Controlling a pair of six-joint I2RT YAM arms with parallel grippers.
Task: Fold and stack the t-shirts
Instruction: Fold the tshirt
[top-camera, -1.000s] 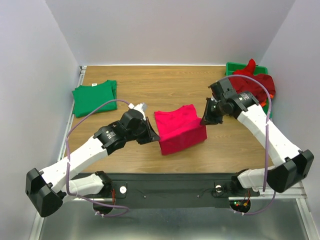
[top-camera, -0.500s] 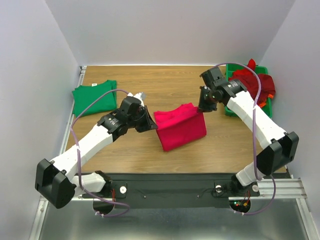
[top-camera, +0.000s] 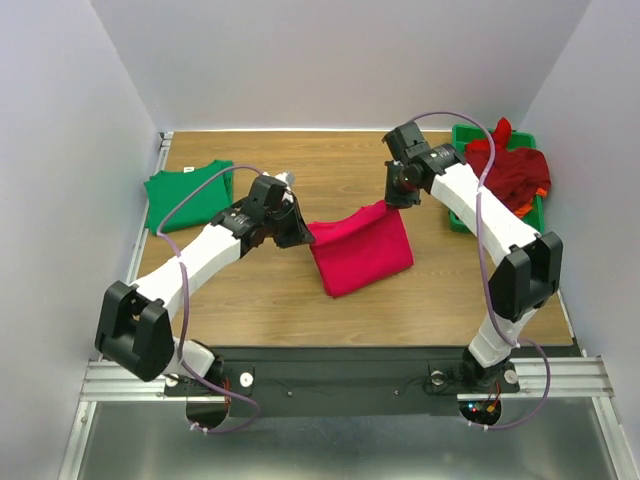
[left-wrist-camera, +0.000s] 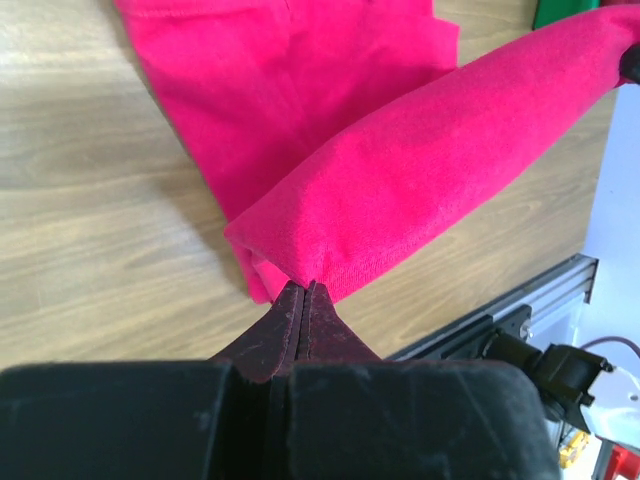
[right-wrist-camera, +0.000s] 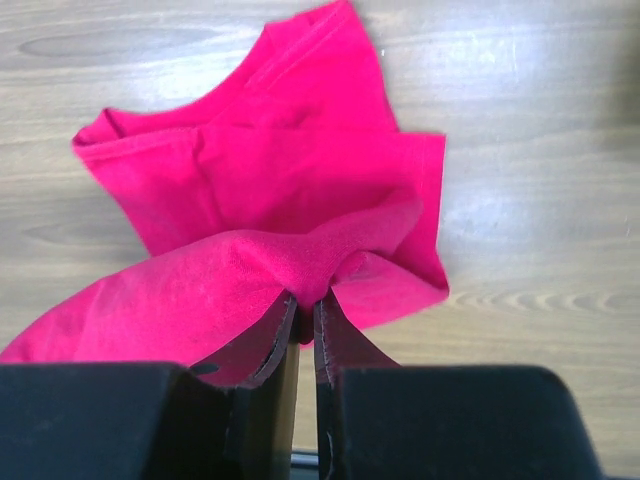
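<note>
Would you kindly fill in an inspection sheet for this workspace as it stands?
Surface: wooden table, no spills seen.
Job's things: pink-red t-shirt mid-table, one edge lifted; green t-shirt folded far left; dark red and orange shirts heaped far right.
Clutter: green tray under that heap.
Grippers: left claw and right claw each shut on the pink-red t-shirt.
Cables: purple cables, one arching loop per side.
Surroundings: pale walls on three sides.

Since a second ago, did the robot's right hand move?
Yes. The right hand, shut on the pink shirt, went toward the table's far edge and a little left, away from the green tray.
</note>
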